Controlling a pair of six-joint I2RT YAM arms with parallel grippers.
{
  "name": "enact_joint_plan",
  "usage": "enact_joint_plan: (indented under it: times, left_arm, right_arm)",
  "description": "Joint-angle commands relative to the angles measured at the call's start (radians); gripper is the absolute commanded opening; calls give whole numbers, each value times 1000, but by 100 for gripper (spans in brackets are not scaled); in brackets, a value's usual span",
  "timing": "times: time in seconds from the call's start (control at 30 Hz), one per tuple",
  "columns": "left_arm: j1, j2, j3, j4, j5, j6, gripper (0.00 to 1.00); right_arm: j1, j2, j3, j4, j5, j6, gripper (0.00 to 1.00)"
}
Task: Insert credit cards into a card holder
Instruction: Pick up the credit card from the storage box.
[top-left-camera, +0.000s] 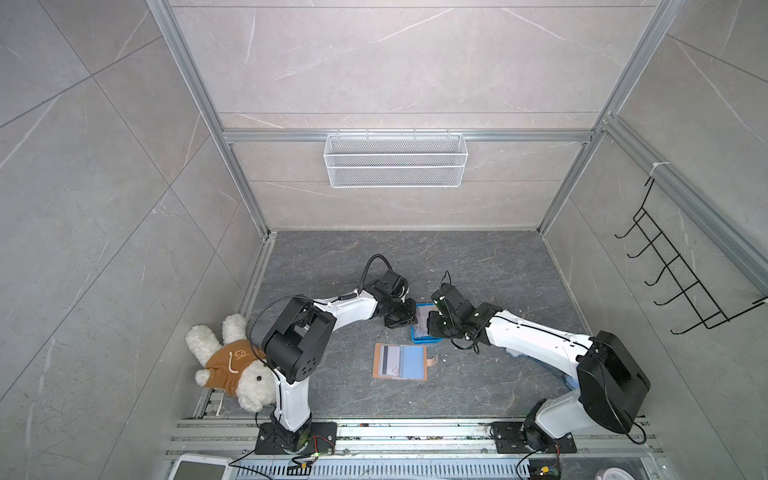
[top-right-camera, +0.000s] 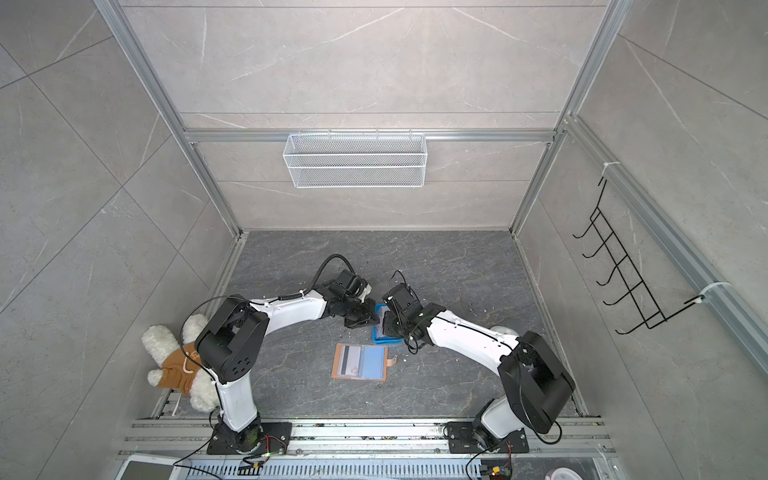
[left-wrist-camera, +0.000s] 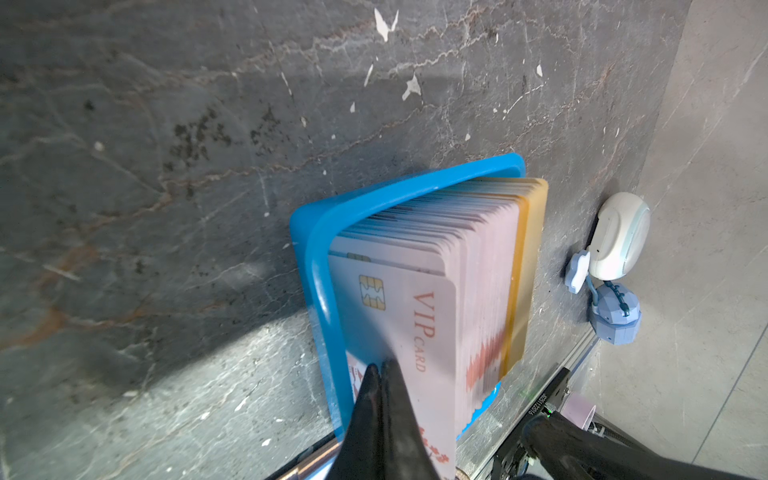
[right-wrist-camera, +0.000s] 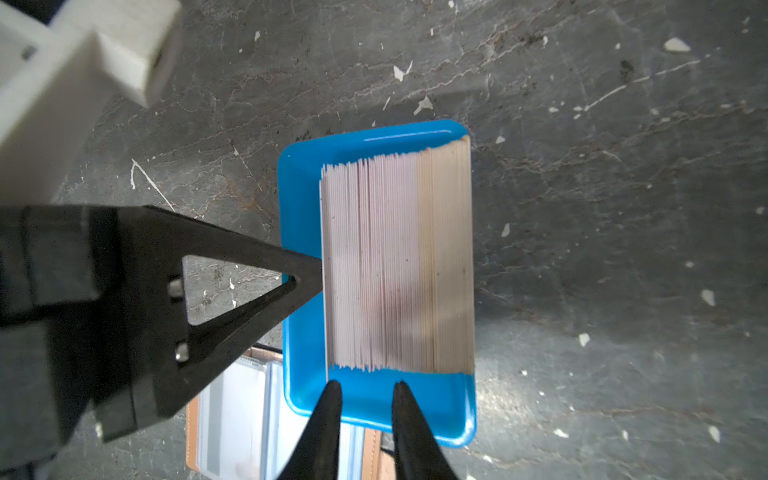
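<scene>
The left gripper (left-wrist-camera: 380, 366), pinched closed and holding nothing, presses its tip against the front of the credit cards (right-wrist-camera: 395, 266), which stand on edge in the blue tray (right-wrist-camera: 300, 208). The right gripper (right-wrist-camera: 365, 388) hovers partly open and empty over the tray's rim. Picking is in hand; next, probably, one card must be separated. Only the top views show the card holder (top-left-camera: 401, 361) whole, lying open near the tray.

The frontmost credit card (left-wrist-camera: 415, 316) standing in the blue tray (left-wrist-camera: 318, 291) reads "VIP CARD" in red letters.
</scene>
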Motion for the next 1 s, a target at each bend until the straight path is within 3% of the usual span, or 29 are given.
enact_joint_plan:
  times: [0.0,0.97]
  left_arm:
    - [-4,-13,-8,14,9,-9,0]
    - [-5,-14,-10,19,9,-11,0]
  right_arm:
    - [7,20,31,-7,13,17,25]
    - [37,96,57,38,-41,2,16]
